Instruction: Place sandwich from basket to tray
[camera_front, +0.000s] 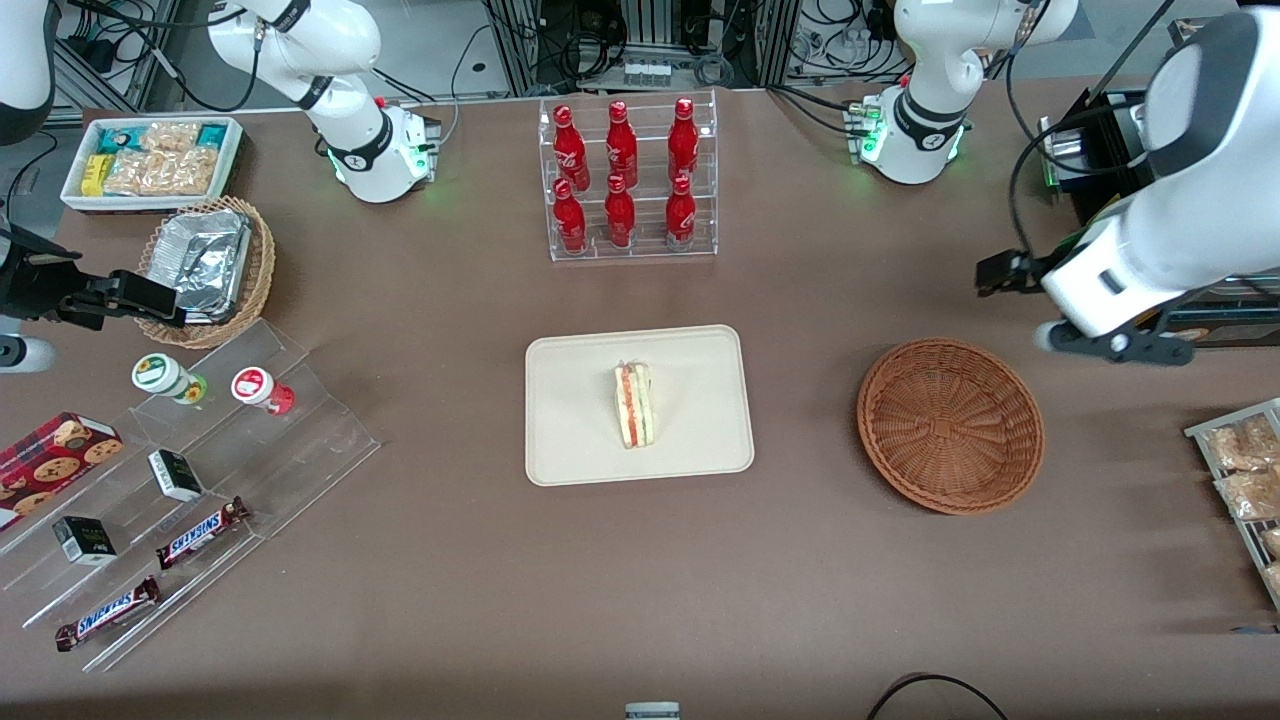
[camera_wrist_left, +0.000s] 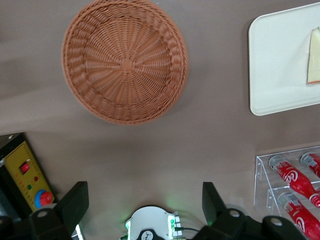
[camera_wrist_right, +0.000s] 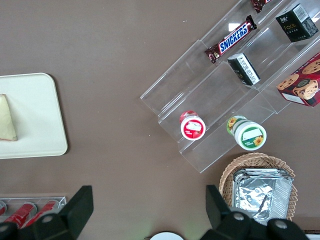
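The sandwich (camera_front: 632, 404) lies on the cream tray (camera_front: 690, 440), near its middle, with its red, white and green cut edge showing. The reddish-brown basket (camera_front: 950, 425) stands beside the tray, toward the working arm's end of the table, and holds nothing. My left gripper (camera_front: 1005, 272) hangs in the air above the table, farther from the front camera than the basket, open and empty. In the left wrist view the black fingers (camera_wrist_left: 75, 200) stand wide apart around the gripper (camera_wrist_left: 145, 192), with the basket (camera_wrist_left: 125, 60), the tray (camera_wrist_left: 280, 65) and an edge of the sandwich (camera_wrist_left: 314, 57) in sight.
A clear rack of red bottles (camera_front: 628, 180) stands farther from the front camera than the tray. A wire tray of snack packets (camera_front: 1245, 480) lies at the working arm's end. A black box with a red button (camera_wrist_left: 27, 177) stands near the gripper.
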